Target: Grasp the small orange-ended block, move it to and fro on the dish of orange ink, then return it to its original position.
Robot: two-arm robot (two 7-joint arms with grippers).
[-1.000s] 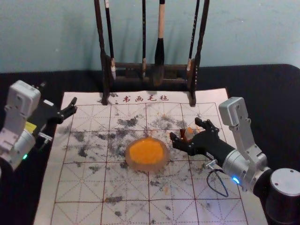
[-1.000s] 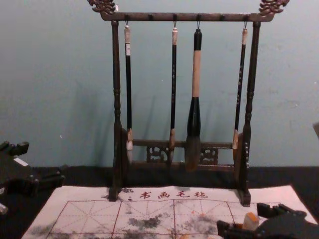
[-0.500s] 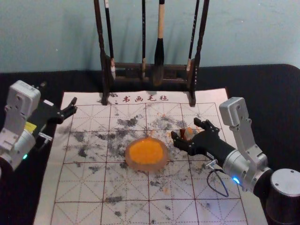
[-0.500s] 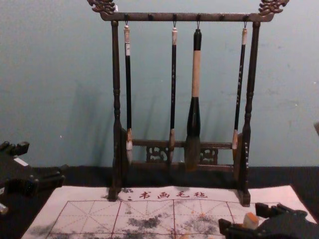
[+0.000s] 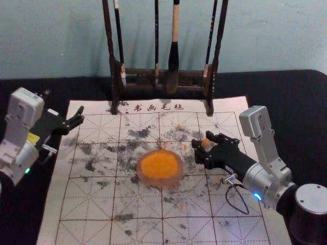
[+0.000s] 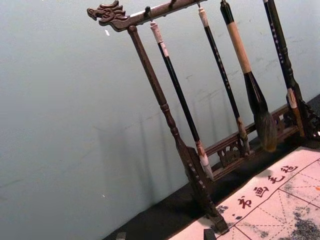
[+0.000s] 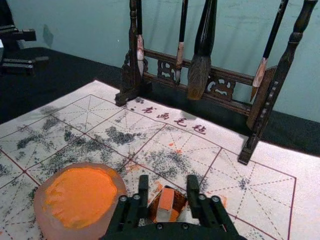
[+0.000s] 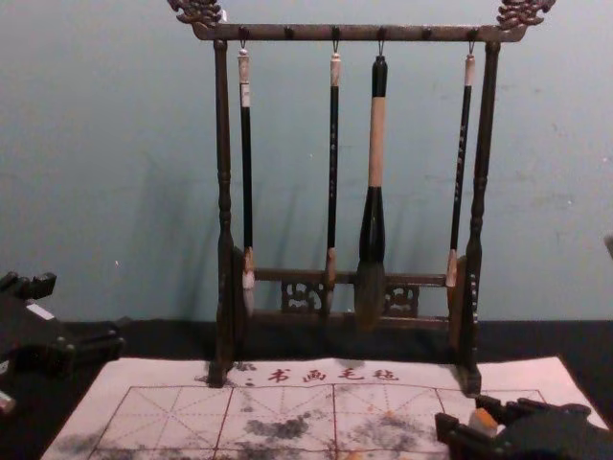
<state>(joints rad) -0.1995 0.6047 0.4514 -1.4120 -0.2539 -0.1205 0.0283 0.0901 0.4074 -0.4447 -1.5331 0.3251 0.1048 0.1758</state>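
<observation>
Centring comes first: right gripper [image 7: 168, 179] is closing astride the orange-ended block [image 7: 166, 200], near the ink dish [image 7: 41, 211] — close evenly, avoiding tilt. Left gripper [image 5: 80, 115] idles beside the mat [image 5: 55, 204].

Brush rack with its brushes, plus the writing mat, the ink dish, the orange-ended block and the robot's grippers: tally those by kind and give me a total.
Brush rack: 1
Hanging brushes: 4
Writing mat: 1
Orange ink dish: 1
Orange-ended block: 1
Grippers: 2, right gripper at the block, left gripper by the mat's far left corner
Total: 10
</observation>
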